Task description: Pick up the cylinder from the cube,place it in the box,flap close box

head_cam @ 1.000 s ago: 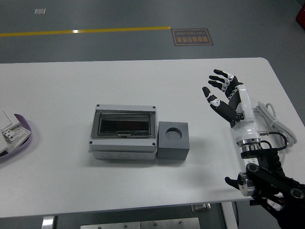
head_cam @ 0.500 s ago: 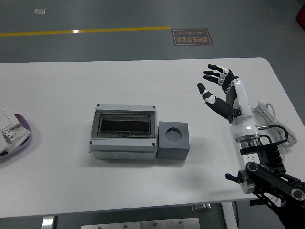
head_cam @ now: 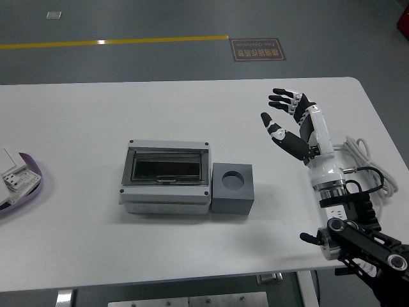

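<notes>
Workshop: yellow floor line (head_cam: 115, 42)

Table (head_cam: 77, 115) top is smooth matt white, looks laminate; box (head_cam: 165, 177) looks like light grey matt plastic with a dark glossy see-through lid panel and small metal-looking screws at the corners. Cube (head_cam: 232, 188) is matt mid-grey, plastic or foam can't tell, with a round hole whose inside looks the same dull grey. Right hand (head_cam: 291, 121) has matt black finger segments with white and silvery joints, a glossy white plastic forearm shell, a shiny metal ring at the wrist and rubbery white and black cables; floor (head_cam: 160, 19) is dull grey with a glossy yellow line.
</notes>
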